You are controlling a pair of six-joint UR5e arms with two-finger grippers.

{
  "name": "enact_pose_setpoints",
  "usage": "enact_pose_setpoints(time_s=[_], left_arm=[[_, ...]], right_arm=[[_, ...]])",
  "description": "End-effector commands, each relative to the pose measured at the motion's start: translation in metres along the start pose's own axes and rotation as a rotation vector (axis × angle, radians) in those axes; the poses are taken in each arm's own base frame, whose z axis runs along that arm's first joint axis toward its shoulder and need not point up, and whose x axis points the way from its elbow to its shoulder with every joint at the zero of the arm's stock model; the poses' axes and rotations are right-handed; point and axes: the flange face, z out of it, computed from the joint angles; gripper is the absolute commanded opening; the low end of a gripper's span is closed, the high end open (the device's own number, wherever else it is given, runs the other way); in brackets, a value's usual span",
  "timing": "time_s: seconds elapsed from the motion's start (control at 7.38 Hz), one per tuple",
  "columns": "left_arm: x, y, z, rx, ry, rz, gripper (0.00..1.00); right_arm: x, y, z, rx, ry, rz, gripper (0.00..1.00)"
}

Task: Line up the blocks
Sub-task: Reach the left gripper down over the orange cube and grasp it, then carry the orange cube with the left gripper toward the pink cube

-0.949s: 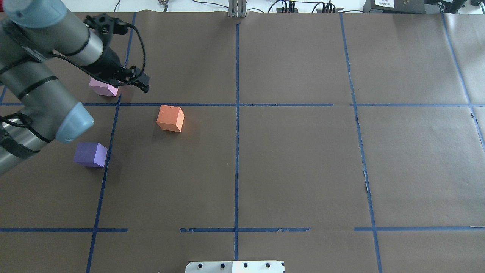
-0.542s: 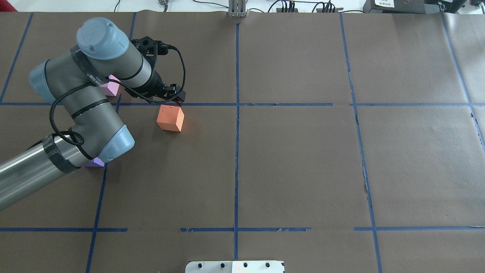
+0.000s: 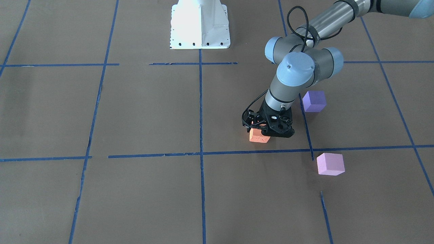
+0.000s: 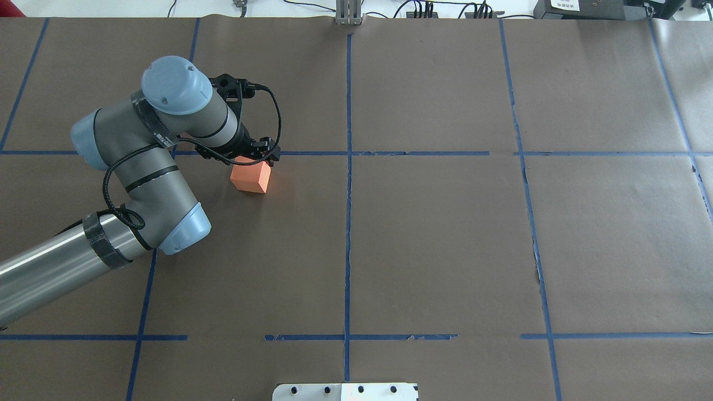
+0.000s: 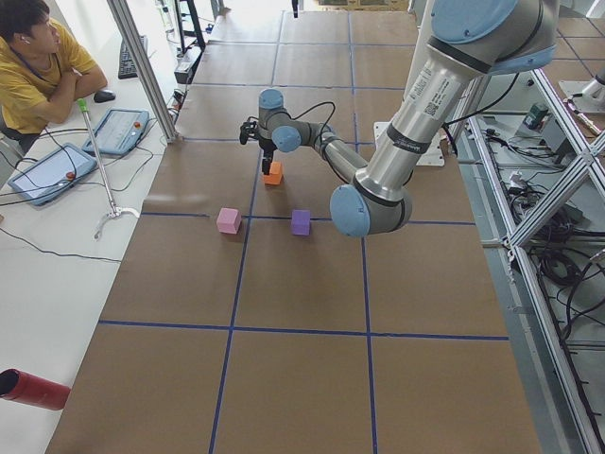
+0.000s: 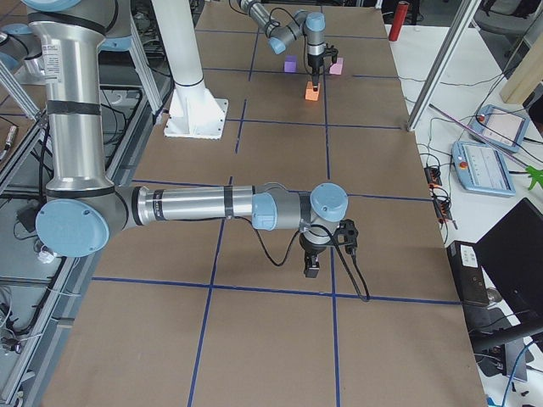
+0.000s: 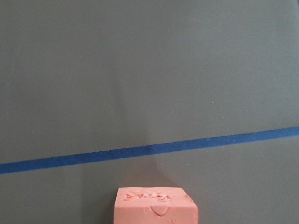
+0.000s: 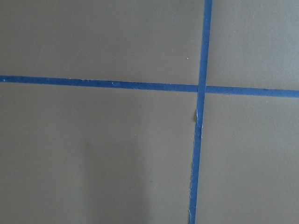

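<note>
The orange block [image 3: 259, 137] sits on the brown table and also shows in the overhead view [image 4: 250, 178] and at the bottom of the left wrist view [image 7: 156, 206]. My left gripper [image 3: 268, 131] hangs directly over it, fingers down around its top, apparently open. The violet-purple block [image 3: 314, 101] and the pale pink block [image 3: 330, 164] rest apart, on the robot's left of the orange one; my left arm hides both in the overhead view. My right gripper [image 6: 311, 270] hovers low over bare table far away; I cannot tell if it is open or shut.
Blue tape lines [image 4: 348, 223] split the brown table into squares. The white robot base [image 3: 200, 25] stands at the robot's edge. An operator [image 5: 38, 66] sits beside the table's left end. A red cylinder [image 5: 33, 390] lies off the table there.
My left gripper has moved from beside the pink block rightward to over the orange block and come down onto it. The blocks have not moved.
</note>
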Motion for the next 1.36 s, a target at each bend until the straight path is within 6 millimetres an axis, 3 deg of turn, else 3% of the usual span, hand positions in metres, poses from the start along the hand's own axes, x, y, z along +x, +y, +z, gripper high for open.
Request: enact_pose_setpoints(time_s=[0.0,0.27,0.41,0.54,0.68,0.81,0.95,1.22], left_arm=[[0.003,0.015,0.027,-0.021,-0.01,-0.015,1.0],[-0.002,0.015,0.036,-0.015,0.004,-0.004,0.98],[0.0,0.014,0.035,-0.015,0.008,0.001,0.87],[0.003,0.013,0.032,-0.012,0.013,0.01,0.4],[0.001,0.011,0.029,-0.014,0.017,0.009,0.23],[-0.01,0.0,0.003,0.013,0.032,0.023,0.23],[-0.044,0.012,-0.018,-0.032,0.072,0.055,0.23],[-0.127,0.007,-0.018,-0.062,0.024,-0.029,0.23]], right_arm=[[0.0,0.0,0.0,0.001,0.0,-0.001,1.0],[0.0,0.0,0.0,0.001,0.0,-0.001,1.0],[0.0,0.0,0.0,0.001,0.0,-0.001,1.0],[0.0,0.0,0.0,0.001,0.0,-0.001,1.0],[0.0,0.0,0.0,0.0,0.0,0.0,1.0],[0.0,0.0,0.0,0.001,0.0,-0.001,1.0],[0.0,0.0,0.0,0.0,0.0,0.0,1.0],[0.0,0.0,0.0,0.0,0.0,0.0,1.0]])
